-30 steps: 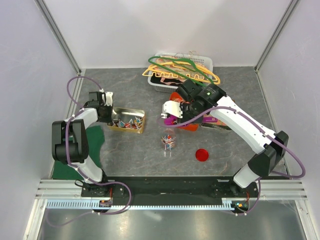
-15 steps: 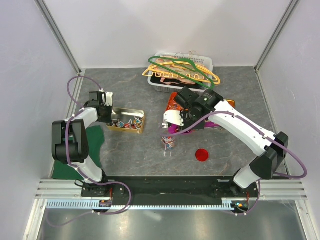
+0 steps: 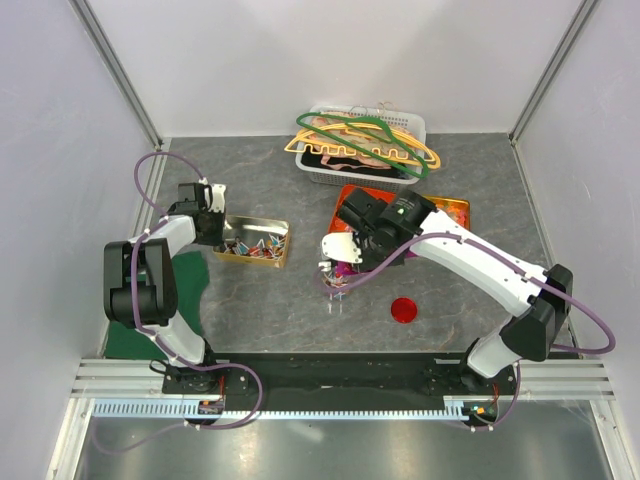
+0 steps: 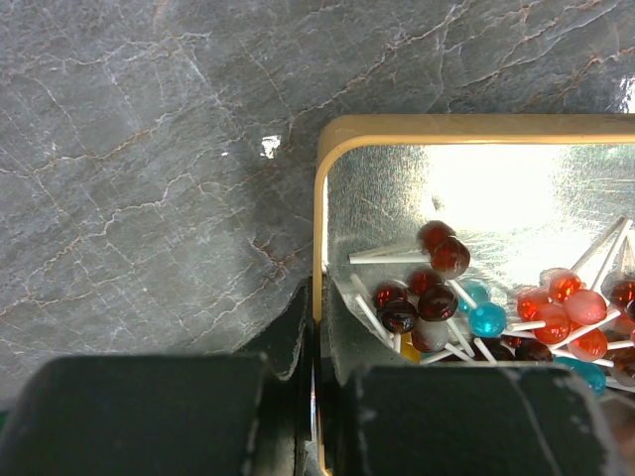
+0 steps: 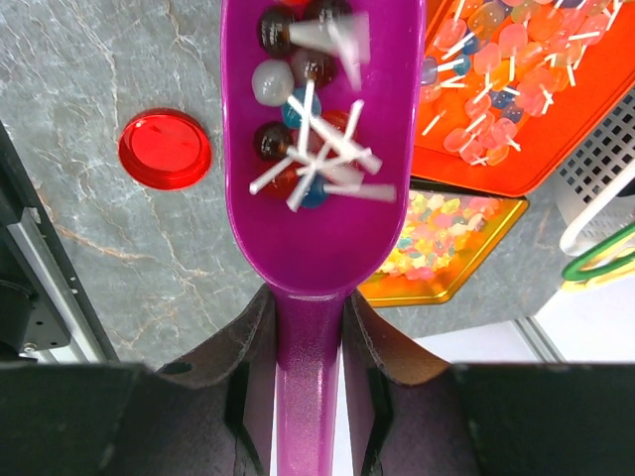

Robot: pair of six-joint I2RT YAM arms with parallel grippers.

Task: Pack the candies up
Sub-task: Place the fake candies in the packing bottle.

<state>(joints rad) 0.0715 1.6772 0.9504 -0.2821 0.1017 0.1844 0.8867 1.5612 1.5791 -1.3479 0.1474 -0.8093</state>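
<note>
The candies are small red, blue and white balls on white sticks. A heap of them (image 4: 466,297) lies in a gold tin (image 3: 258,243) at the left. My left gripper (image 4: 317,332) is shut on the tin's rim (image 4: 319,198), one finger inside and one outside. My right gripper (image 5: 308,327) is shut on the handle of a purple scoop (image 5: 317,228) that carries several candies (image 5: 308,149). In the top view the scoop (image 3: 345,268) hangs right above a small glass jar (image 3: 335,287) with candies in it.
A red lid (image 3: 403,310) lies on the table right of the jar. An orange tray (image 3: 452,210) of candies sits behind my right arm, with a second tray of pastel sweets (image 5: 437,238) beside it. A white basket of hangers (image 3: 365,145) stands at the back. A green cloth (image 3: 190,285) lies at the left.
My right arm has carried the loaded scoop a little way forward over the jar. The left arm and the tin have not moved.
</note>
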